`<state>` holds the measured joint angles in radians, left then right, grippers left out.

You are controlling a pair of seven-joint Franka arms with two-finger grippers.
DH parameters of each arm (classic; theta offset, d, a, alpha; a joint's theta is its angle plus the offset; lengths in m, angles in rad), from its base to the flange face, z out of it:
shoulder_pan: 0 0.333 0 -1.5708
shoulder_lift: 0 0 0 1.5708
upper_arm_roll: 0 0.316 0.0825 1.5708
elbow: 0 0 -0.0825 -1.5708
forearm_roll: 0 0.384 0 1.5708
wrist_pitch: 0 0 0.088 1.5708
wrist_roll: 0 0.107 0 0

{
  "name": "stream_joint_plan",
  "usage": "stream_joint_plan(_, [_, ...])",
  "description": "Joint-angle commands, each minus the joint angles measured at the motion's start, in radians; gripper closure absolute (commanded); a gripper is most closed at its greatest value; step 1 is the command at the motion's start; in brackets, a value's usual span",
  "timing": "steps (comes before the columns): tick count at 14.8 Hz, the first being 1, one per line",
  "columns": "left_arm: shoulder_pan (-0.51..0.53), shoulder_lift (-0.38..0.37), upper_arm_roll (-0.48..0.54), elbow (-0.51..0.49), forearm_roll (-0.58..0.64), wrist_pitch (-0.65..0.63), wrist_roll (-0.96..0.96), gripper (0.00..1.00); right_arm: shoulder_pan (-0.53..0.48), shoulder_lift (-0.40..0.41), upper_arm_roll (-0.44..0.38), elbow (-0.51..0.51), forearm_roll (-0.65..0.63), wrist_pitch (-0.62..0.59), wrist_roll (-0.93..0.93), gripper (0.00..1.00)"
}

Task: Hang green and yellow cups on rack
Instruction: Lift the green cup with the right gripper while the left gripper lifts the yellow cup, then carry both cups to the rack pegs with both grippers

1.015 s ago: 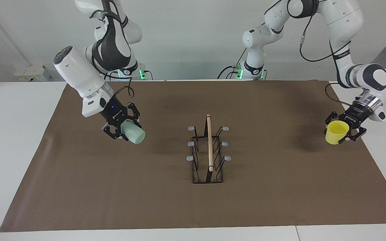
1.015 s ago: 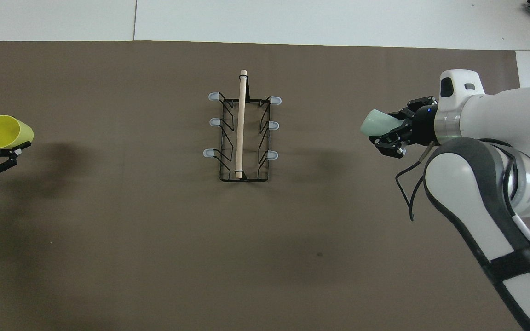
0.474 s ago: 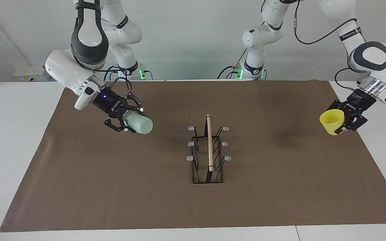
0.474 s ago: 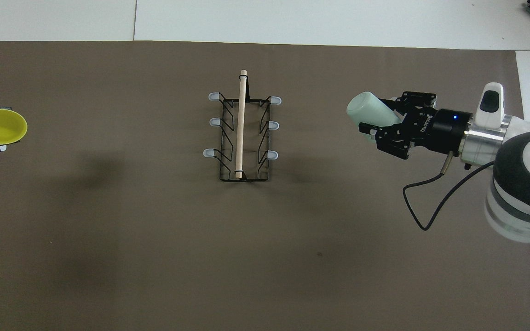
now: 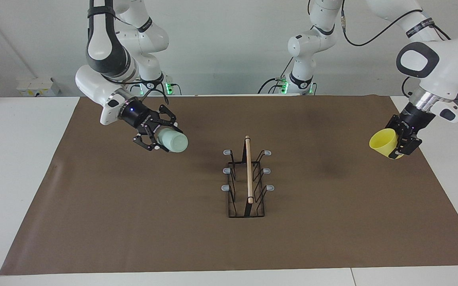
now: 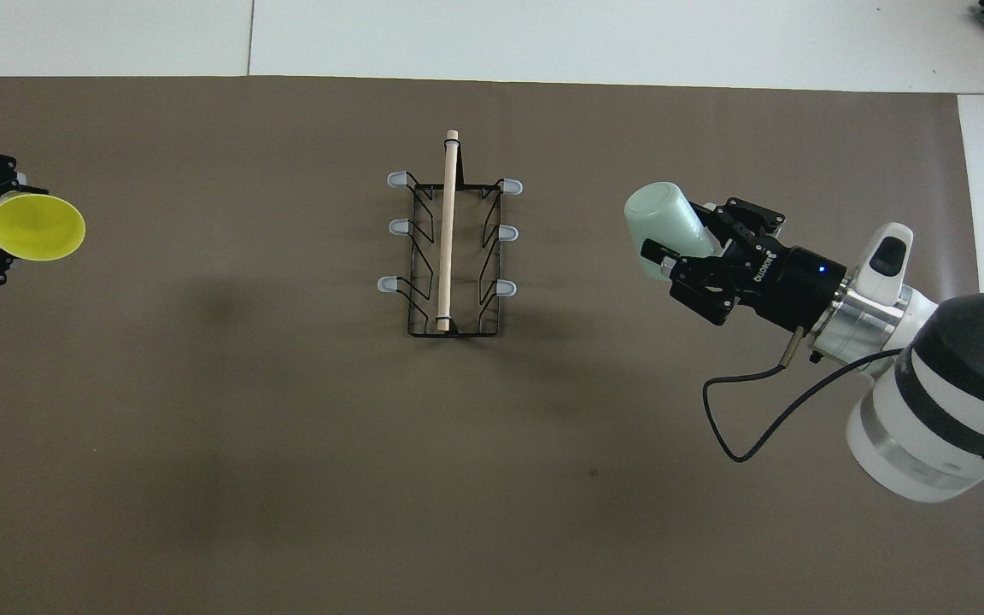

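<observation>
So my right gripper [image 5: 158, 136] had the green cup [image 5: 172, 141] clamped, up over the mat [image 5: 133, 222] toward the right arm's end. My left gripper [image 5: 399, 139] gripped the yellow cup [image 5: 383, 143] over the mat's edge at the left arm's end. The rack [image 5: 247, 178] sat between them, all prongs bare.

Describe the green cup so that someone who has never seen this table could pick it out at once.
Start at the black wire rack standing mid-way along the brown mat. Go toward the right arm's end: the right gripper is shut on the green cup, holding it on its side in the air over the mat. It is pale mint; the only other cup, held by the left gripper, is bright yellow.
</observation>
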<state>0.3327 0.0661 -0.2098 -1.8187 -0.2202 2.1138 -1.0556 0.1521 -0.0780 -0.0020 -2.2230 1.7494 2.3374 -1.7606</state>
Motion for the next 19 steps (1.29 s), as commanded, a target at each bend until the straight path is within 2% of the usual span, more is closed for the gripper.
stream_joint_plan(1, [0.000, -0.045, -0.032, -0.013, 0.097, 0.011, -0.085, 1.00, 0.049, -0.028, 0.003, -0.050, 0.187, 0.020, -0.103, 1.00])
stream_joint_plan(6, [0.000, -0.051, -0.166, -0.014, 0.375, 0.018, -0.296, 1.00, 0.148, -0.022, 0.003, -0.072, 0.502, 0.037, -0.273, 1.00])
stream_joint_plan(11, [-0.007, -0.049, -0.285, -0.027, 0.533, 0.028, -0.304, 1.00, 0.251, 0.027, 0.003, -0.072, 0.855, 0.022, -0.574, 1.00])
stream_joint_plan(13, [-0.021, -0.051, -0.324, -0.040, 0.617, 0.005, -0.326, 1.00, 0.254, 0.047, 0.002, -0.072, 0.901, -0.004, -0.647, 1.00])
stream_joint_plan(16, [-0.023, -0.051, -0.400, -0.047, 0.717, -0.038, -0.444, 1.00, 0.254, 0.096, 0.003, -0.061, 0.900, -0.018, -0.744, 1.00])
stream_joint_plan(19, [-0.030, -0.048, -0.479, -0.062, 0.881, -0.061, -0.567, 1.00, 0.277, 0.101, 0.005, -0.061, 0.900, -0.007, -0.758, 1.00])
